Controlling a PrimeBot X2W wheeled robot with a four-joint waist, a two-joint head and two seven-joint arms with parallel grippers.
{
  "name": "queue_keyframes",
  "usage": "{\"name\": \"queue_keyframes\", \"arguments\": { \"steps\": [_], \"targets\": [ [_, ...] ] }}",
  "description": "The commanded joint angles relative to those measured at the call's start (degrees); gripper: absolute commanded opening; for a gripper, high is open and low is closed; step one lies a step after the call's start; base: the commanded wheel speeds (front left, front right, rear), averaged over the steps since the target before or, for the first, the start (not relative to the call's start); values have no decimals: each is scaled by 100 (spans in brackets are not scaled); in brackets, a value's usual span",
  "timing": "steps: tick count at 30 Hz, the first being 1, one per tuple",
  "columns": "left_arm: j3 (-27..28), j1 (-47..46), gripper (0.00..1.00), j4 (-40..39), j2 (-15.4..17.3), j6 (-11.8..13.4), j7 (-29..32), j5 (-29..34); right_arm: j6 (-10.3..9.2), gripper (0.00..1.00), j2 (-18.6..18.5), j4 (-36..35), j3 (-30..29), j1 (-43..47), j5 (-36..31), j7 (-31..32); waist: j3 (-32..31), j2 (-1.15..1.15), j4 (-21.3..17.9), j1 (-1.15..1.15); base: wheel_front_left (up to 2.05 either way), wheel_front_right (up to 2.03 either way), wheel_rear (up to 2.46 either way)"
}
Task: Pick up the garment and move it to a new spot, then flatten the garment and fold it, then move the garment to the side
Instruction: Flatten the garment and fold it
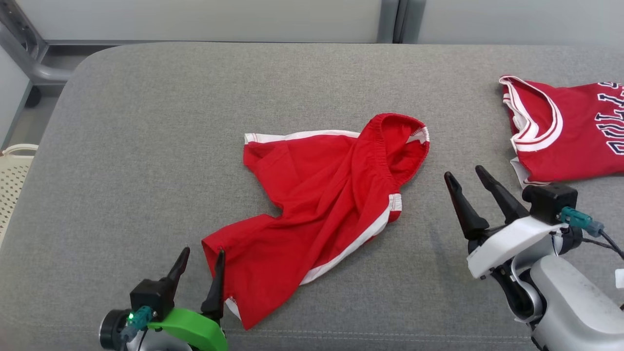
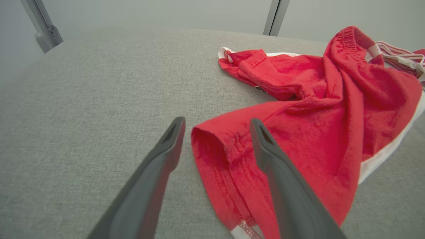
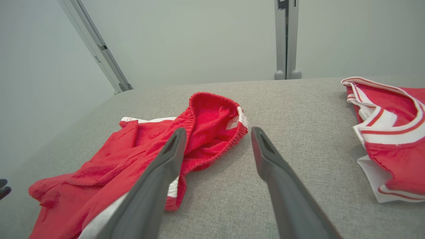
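Red shorts (image 1: 321,195) lie crumpled mid cushion (image 1: 146,122), a jersey (image 1: 570,131) at its right edge. The left gripper (image 1: 203,251) gapes empty over a leg hem; the right gripper (image 1: 463,172), wide and empty, hangs beside the waistband.

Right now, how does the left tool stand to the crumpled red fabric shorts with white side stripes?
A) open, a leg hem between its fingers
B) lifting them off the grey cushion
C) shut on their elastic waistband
A: the left tool stands open, a leg-hem corner of the red shorts lying between its fingers on the grey cushion.
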Motion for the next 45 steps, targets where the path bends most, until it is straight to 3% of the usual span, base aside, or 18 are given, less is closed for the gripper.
{"name": "queue_keyframes", "arguments": {
  "steps": [1,20,21,23,32,38,45],
  "targets": [
    [-33,-6,100,139,39,-12,35,-76,0,100,48,-82,-90,124,-131,-19,26,0,-56,0,0,0,0],
    [-462,-617,100,1256,230,-5,40,-461,0,100,369,-296,-383,340,-561,-21,217,0,-525,0,0,0,0],
    [-480,-641,78,1297,234,-5,33,-485,0,100,374,-297,-388,340,-567,-21,223,0,-540,0,0,0,0],
    [-544,-706,0,1350,261,-5,32,-522,0,100,396,-302,-397,336,-574,-21,234,0,-569,0,0,0,0],
    [-520,-843,0,501,528,95,-18,-306,0,100,462,-300,-487,399,-600,-21,257,0,-581,0,0,0,0],
    [-459,-942,0,-21,876,90,207,-340,0,100,567,-281,-490,289,-588,-20,295,0,-669,0,0,0,0],
    [-495,-1246,0,164,1231,20,381,-587,0,100,589,-186,-462,214,-576,-21,365,0,-844,0,0,0,0]
  ]
}}
